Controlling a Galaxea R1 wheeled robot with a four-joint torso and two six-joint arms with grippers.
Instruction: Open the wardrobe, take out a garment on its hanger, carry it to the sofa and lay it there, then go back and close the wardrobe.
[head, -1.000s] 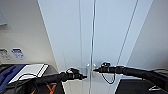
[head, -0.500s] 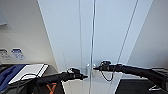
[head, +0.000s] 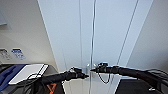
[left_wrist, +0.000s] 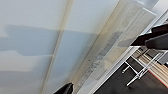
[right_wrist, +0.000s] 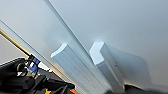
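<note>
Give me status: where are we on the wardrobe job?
Nothing looks done yet. The wardrobe doors look closed, just a thin seam between them. In hand: both end effectors are at the handles in the middle, left end effector and right end effector on either side of the seam. Whether either has gripped a handle can't be told. Left: open the doors, take out the garment, lay it on the sofa, close up.

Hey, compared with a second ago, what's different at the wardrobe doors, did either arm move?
Little changed. The right tool has edged slightly inward, toward the seam at the handles of the wardrobe. The left tool sits about where it was, just below the handles. Nothing was visibly taken hold of or let go. The doors stay shut, and the camera has not shifted.
</note>
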